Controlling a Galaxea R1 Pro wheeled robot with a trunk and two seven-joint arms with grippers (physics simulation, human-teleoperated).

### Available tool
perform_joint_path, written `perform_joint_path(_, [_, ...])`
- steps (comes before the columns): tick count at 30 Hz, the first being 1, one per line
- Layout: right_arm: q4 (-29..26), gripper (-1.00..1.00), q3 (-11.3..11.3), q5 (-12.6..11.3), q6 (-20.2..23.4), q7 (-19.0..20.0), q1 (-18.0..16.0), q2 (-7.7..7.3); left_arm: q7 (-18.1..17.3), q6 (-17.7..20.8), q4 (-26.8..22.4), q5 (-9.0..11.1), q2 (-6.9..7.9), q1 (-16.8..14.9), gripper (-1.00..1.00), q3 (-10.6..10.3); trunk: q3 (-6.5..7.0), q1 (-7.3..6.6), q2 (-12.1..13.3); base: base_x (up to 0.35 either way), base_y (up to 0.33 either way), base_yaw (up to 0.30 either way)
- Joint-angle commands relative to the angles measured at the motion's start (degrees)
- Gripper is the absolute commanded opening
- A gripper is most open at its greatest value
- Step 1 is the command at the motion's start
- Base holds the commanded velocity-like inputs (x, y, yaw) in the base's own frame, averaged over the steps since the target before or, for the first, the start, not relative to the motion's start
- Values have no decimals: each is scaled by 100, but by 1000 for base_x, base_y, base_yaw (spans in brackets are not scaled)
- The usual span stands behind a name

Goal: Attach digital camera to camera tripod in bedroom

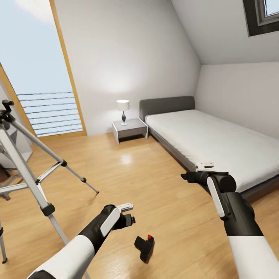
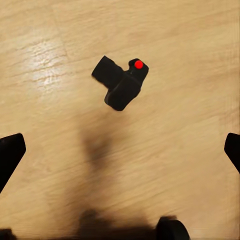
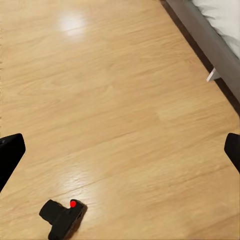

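Note:
The digital camera (image 1: 144, 246), small and black with a red button, lies on the light wood floor in front of me; it also shows as the camera (image 2: 120, 83) and the camera (image 3: 62, 217). My left gripper (image 1: 131, 219) hovers above and just left of it, open, with wide-spread fingertips (image 2: 10, 152) and nothing between them. The right gripper (image 1: 186, 176) hangs higher near the bed's edge, also open, one fingertip (image 3: 11, 152) showing at each side of the frame. The camera tripod (image 1: 29, 170) stands at the left on silver legs with black joints.
A white bed (image 1: 217, 143) with a grey headboard fills the right side. A small nightstand (image 1: 130, 130) with a lamp (image 1: 123, 110) stands against the back wall. A tall window (image 1: 42, 69) is behind the tripod. Open wood floor (image 1: 128, 170) lies in the middle.

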Motion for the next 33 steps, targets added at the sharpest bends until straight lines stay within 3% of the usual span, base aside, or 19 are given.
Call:
perform_joint_path(1, [-38,100,3,-33,24,-8,20,12,-45,-28,175,48,7,-19,100,-20,-23,22,-44,0,0,-14])
perform_joint_path(9, [-87,100,23,-45,24,-13,98,36,-330,-251,617,22,28,-48,100,-5,-162,198,-365,0,0,-6])
perform_joint_path(27, [-55,100,38,-35,24,-22,109,92,-416,-296,695,8,36,-51,100,-21,-485,593,-1087,0,0,-19])
perform_joint_path(33, [208,100,32,-30,24,-28,92,293,-426,-305,697,10,99,-46,100,-18,-593,725,-1328,0,0,-204])
